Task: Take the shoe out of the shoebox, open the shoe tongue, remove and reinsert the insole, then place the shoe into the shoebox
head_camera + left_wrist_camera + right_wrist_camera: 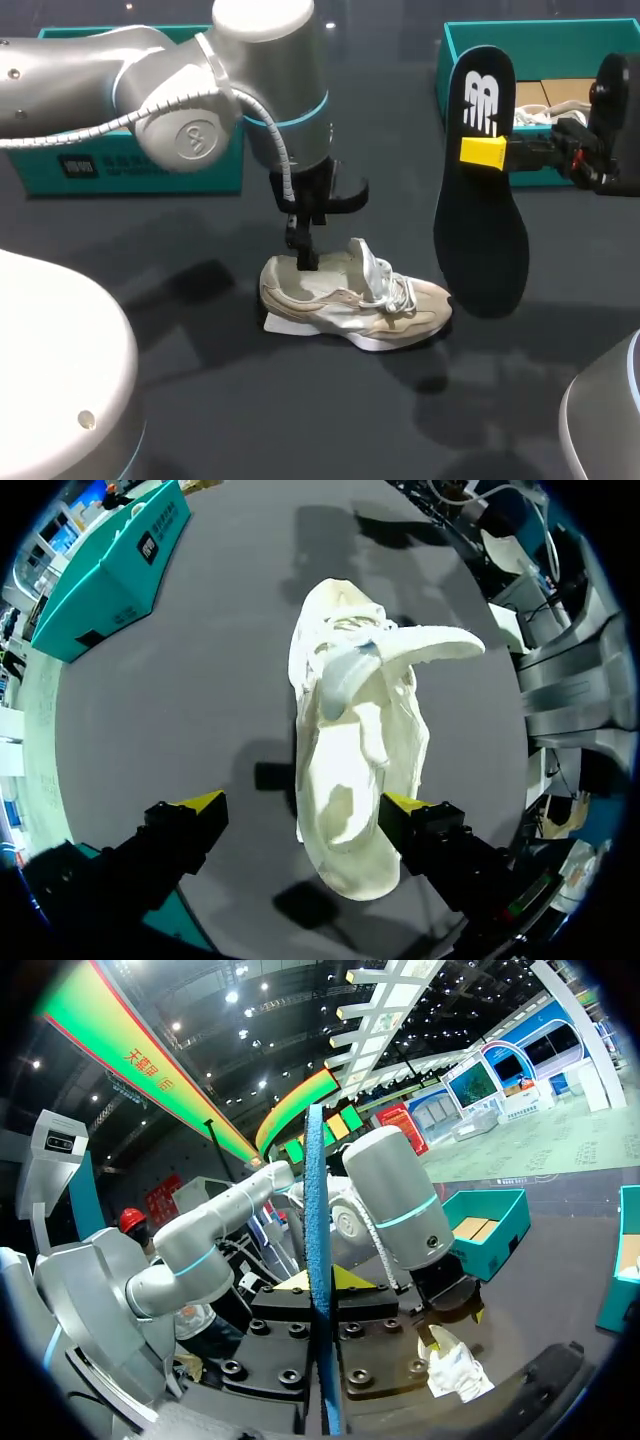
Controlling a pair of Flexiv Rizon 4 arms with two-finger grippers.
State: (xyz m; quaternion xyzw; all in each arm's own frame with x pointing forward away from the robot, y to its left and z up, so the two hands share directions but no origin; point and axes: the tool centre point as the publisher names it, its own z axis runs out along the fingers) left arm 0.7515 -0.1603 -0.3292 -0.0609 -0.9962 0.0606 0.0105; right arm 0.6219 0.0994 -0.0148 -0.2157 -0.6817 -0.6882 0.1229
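- Box [140, 165], teal, stands well behind the left pincer [302, 805]; its dark label is too small to read.
- Left pincer is released, fingers spread wide over the heel; I cannot tell whether either finger touches it.
- Shoe [350, 300], beige, sits sole-down on the bench [200, 410], with its long axis running across it. The heel lies under the left pincer, the toe points toward the right pincer, and the tongue is lifted. It is well apart from both boxes.
- Insole [480, 230], dark with a white logo, hangs upright in the air, well above the toe.
- Right pincer [322, 1282] is clenched on the insole's upper part.
- Shoebox [545, 35], teal and open, stands just behind the right pincer.
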